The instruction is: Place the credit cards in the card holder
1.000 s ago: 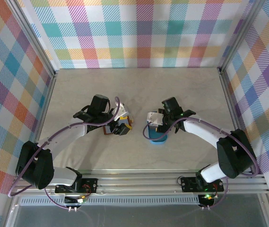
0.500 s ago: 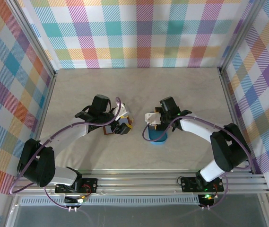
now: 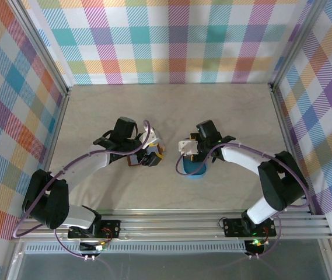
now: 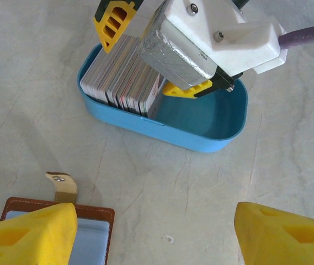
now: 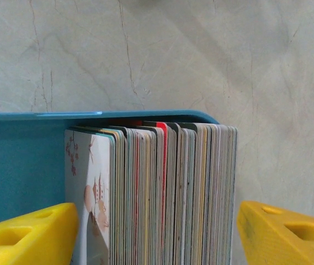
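Credit cards [image 4: 121,77] stand on edge in the blue tray [image 4: 206,118], upper centre of your left wrist view; right tool [image 5: 157,234] straddles them, spread (contact unclear). Left tool [image 4: 157,237], spread, hovers over the card holder [image 4: 93,237].

left arm [image 3: 84,166] and right arm [image 3: 253,160] reach forward from the near edge and bend inward toward table centre. left gripper [image 3: 151,156] points right, held raised, jaws spread wide, yellow fingertips [image 4: 30,234] in the lower corners of its wrist view. right gripper [image 3: 188,147] angles down and left, jaws wide apart. the grippers face each other, near but not touching.
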Motion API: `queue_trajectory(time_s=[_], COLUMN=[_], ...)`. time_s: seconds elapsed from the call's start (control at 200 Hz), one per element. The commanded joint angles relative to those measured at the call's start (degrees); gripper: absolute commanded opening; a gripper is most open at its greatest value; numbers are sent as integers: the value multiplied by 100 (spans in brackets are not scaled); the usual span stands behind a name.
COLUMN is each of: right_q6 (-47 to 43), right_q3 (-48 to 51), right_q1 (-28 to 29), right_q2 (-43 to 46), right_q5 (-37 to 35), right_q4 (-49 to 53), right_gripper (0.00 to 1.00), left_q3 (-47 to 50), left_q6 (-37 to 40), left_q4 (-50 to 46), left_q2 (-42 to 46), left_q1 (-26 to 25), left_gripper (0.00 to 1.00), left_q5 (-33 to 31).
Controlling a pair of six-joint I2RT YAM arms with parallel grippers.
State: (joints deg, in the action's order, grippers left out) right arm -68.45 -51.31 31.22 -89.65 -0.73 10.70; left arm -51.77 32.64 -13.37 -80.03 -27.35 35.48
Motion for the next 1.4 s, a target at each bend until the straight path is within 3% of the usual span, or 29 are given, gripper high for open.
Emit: queue_trajectory(time_s=[0.0, 0.27, 1.02, 1.23, 1.395], right_q6=[-51, 82, 292, 349, 103], right_q3=[38, -64, 46, 63, 104], right_q1=[42, 42, 55, 59, 51], right_q2=[-76, 6, 419, 534, 790], right_q5=[-19, -252, 82, 192, 289], right_q4=[-88, -257, -72, 16, 350], right_gripper=[76, 72, 54, 56, 66], left_q3=[-9, 14, 9, 19, 24], left_q6=[137, 155, 146, 149, 141], left_q4=[-41, -60, -70, -62, -66], left_q2=[-39, 5, 75, 75, 88], left_q1=[-76, -94, -103, -104, -112], left_gripper=[75, 75, 76, 76, 76], left_q5=[46, 46, -33, -59, -59])
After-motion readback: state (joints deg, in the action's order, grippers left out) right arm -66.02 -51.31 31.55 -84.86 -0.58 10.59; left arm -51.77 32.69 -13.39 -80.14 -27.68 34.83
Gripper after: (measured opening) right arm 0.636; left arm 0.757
